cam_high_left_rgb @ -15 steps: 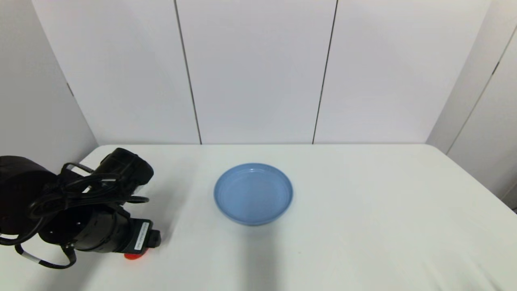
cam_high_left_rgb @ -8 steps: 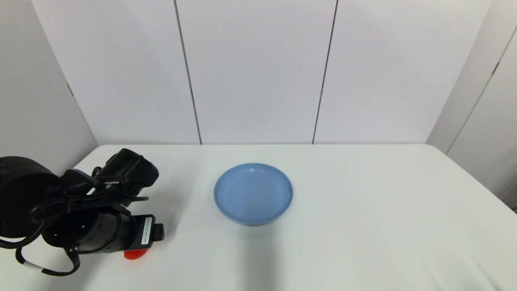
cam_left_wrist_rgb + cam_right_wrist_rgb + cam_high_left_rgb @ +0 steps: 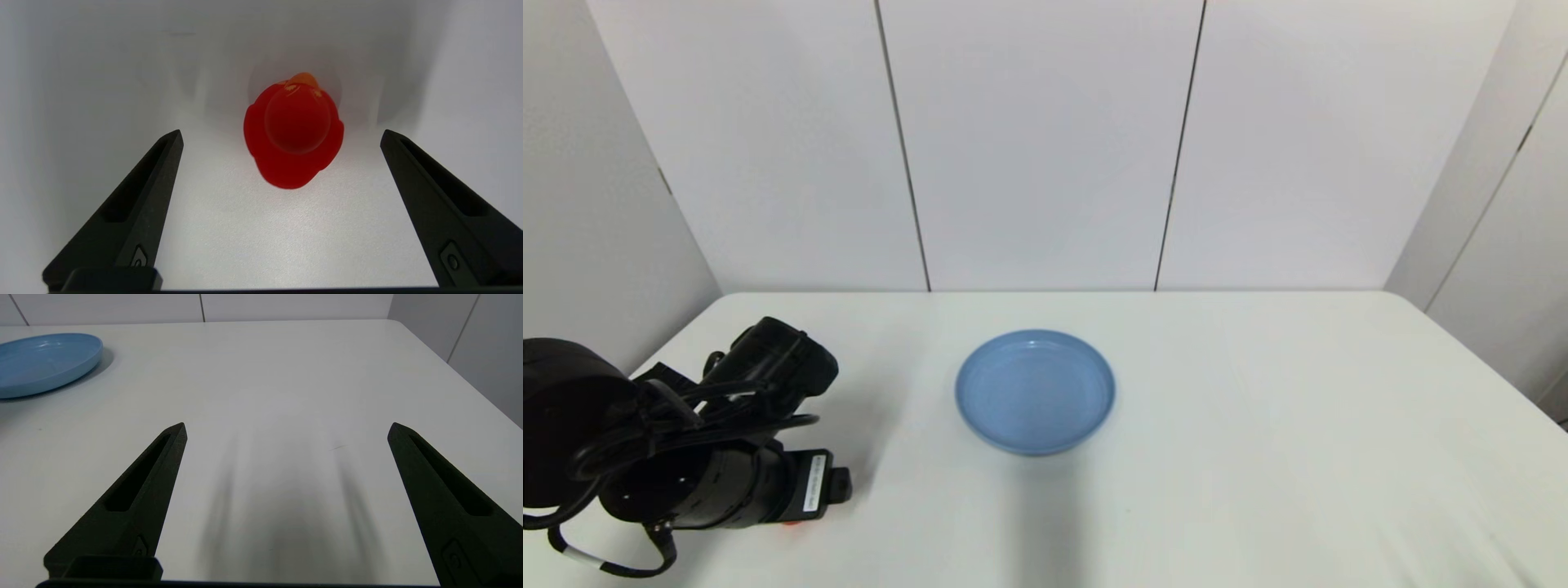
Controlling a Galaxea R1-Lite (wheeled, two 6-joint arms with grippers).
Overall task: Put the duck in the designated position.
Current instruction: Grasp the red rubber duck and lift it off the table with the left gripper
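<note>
The duck [image 3: 293, 139], small and bright red, stands on the white table between the spread fingers of my left gripper [image 3: 282, 132]. That gripper is open and its fingertips flank the duck without touching it. In the head view the left wrist [image 3: 719, 482] hangs over the duck at the table's near left, and only a red sliver of the duck [image 3: 788, 523] shows under it. A blue plate [image 3: 1035, 392] sits at the table's middle. My right gripper [image 3: 287, 424] is open over bare table, holding nothing, with the blue plate [image 3: 41, 363] well off to its side.
White wall panels [image 3: 1045, 147] close the table's far edge and both sides. The table's left edge [image 3: 662, 351] runs close by the left arm.
The left arm has sunk and shifted slightly toward the table's near edge. Its wrist now covers nearly all of the duck in the head view. The plate has not moved.
</note>
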